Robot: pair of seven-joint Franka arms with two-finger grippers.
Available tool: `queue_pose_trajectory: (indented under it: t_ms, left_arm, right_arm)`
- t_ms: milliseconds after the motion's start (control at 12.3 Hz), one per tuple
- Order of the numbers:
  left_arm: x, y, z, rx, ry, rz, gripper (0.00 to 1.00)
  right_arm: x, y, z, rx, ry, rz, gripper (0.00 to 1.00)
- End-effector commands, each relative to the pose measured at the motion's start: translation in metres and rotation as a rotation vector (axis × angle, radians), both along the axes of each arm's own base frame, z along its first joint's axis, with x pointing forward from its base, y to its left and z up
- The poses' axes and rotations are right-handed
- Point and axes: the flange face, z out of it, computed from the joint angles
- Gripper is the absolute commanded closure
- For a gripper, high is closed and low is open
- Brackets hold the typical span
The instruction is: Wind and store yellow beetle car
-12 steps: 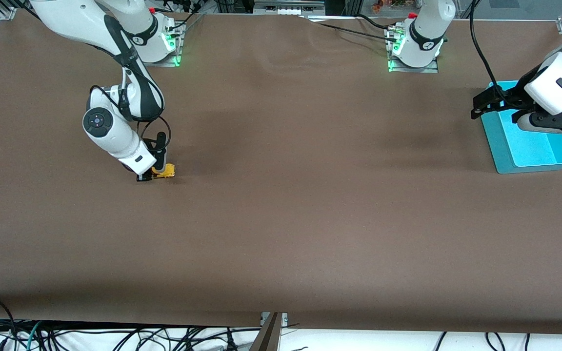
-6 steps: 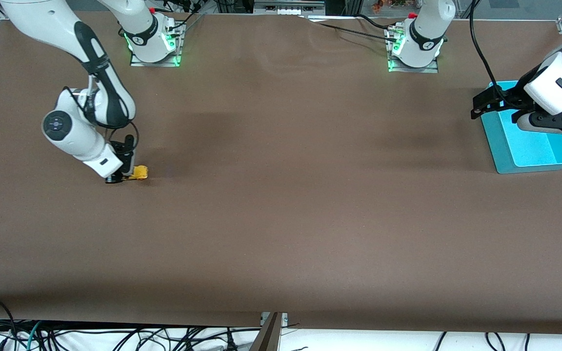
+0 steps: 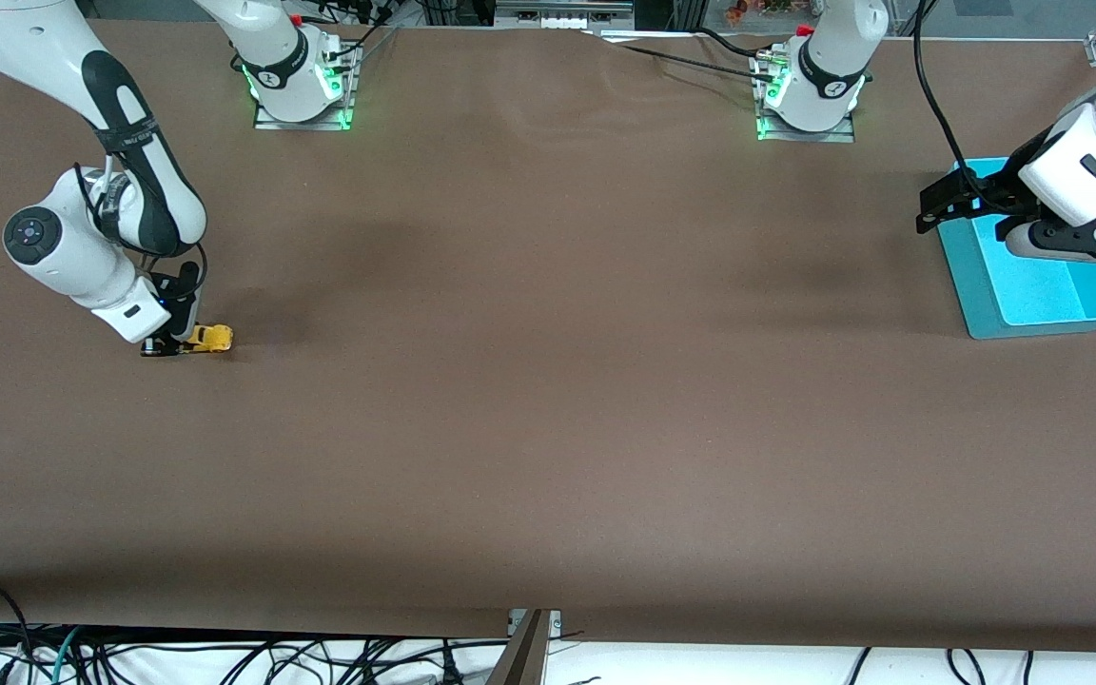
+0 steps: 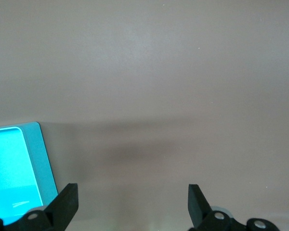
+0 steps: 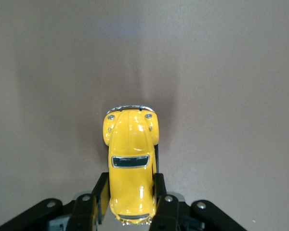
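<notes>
The yellow beetle car is low on the brown table near the right arm's end. My right gripper is shut on it. In the right wrist view its black fingers clamp both sides of the car's rear half, and the front end sticks out past the fingertips of the right gripper. My left gripper hangs open over the teal tray at the left arm's end. The left wrist view shows the left gripper with nothing between its fingers.
The teal tray's rim shows beside the left gripper's fingers. Both arm bases, lit green, stand along the table's edge farthest from the front camera. Cables hang below the table's front edge.
My right gripper has pulled the car back along the table toward the right arm's end, keeping its grip. The left arm has not moved.
</notes>
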Motion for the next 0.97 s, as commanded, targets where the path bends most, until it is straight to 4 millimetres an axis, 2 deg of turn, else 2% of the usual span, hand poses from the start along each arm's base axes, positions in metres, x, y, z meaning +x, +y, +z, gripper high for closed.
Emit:
queue_pose_trajectory:
  t_ms: [0,81,162,324,567,891]
  left_arm:
    - [-0.001,0.004,0.004,0.020,0.007,0.010,0.00]
    - [-0.001,0.004,0.004,0.020,0.007,0.011,0.00]
    - [-0.001,0.004,0.004,0.020,0.007,0.010,0.00]
    - [-0.001,0.004,0.005,0.020,0.004,0.010,0.00]
    - [-0.001,0.004,0.005,0.020,0.006,0.010,0.00]
    - [-0.001,0.004,0.005,0.020,0.005,0.005,0.00]
  right_arm:
    - [-0.001,0.000,-0.010,0.000,-0.003,0.012,0.72]
    - [-0.001,0.001,-0.007,0.002,-0.007,0.007,0.24]
    - [0.000,0.000,-0.001,0.002,-0.016,0.009,0.00]
    - [0.011,0.002,0.026,0.006,-0.026,0.009,0.00]
    - [0.042,0.002,0.063,0.021,0.051,0.010,0.00]
    - [0.061,-0.001,0.094,0.026,0.059,0.005,0.00]
